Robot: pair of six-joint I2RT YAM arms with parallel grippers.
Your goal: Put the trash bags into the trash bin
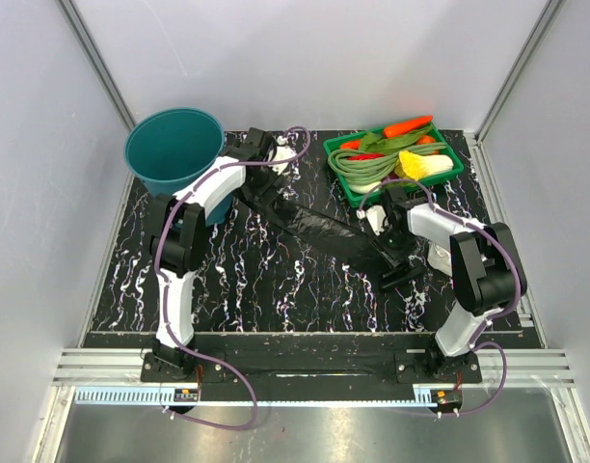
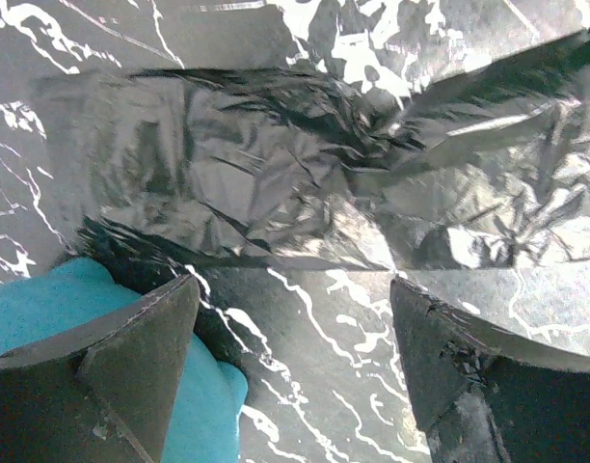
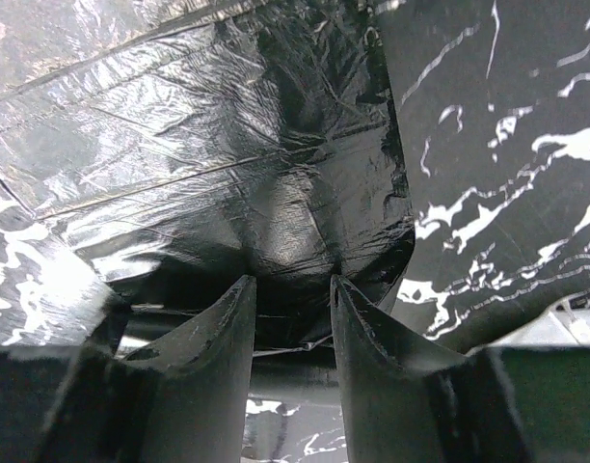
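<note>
A black glossy trash bag (image 1: 319,224) lies flat and stretched across the middle of the marbled table. The round teal trash bin (image 1: 174,149) stands upright at the back left. In the left wrist view my left gripper (image 2: 295,282) is wide open just short of the bag's (image 2: 276,174) near end, with only table between its fingers and the bin's wall (image 2: 44,309) beside its left finger. My right gripper (image 3: 292,280) is at the bag's other end (image 3: 227,145). Its fingers stand narrowly apart with the bag's wrinkled edge at their tips and a gap still showing.
A shallow green tray (image 1: 456,164) of vegetables sits at the back right, close behind the right arm. Pale walls close in the table on both sides and at the back. The table's front edge runs just ahead of the arm bases.
</note>
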